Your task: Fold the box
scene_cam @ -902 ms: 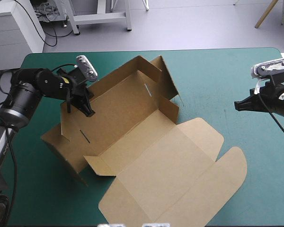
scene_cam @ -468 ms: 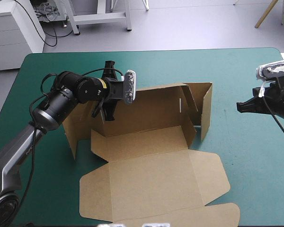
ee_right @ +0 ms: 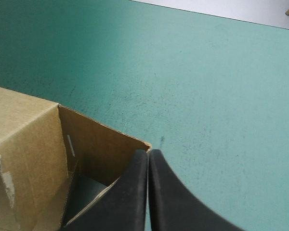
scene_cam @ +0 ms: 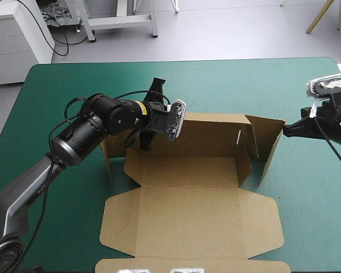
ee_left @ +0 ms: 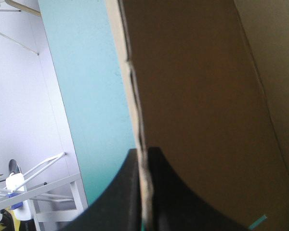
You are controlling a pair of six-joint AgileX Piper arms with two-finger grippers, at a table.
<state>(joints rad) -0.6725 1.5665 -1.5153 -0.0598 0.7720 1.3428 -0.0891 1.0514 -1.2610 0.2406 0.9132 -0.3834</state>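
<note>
Pinches the far wall's left end in the left gripper point(ee_left: 143, 156), fingers nearly together. Finds the box point(scene_cam: 187, 210) mid-table, lid flat nearside: light, stiff board, best taken at edges. Shows the right gripper point(ee_right: 148, 153) pressed together, empty, beside the right flap's corner.

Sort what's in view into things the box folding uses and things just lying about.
In use: box, walls partly raised; left gripper, shut on the box's back wall; right gripper, shut, tip at the right end flap.
Just there: the teal-green cover beneath.
</note>
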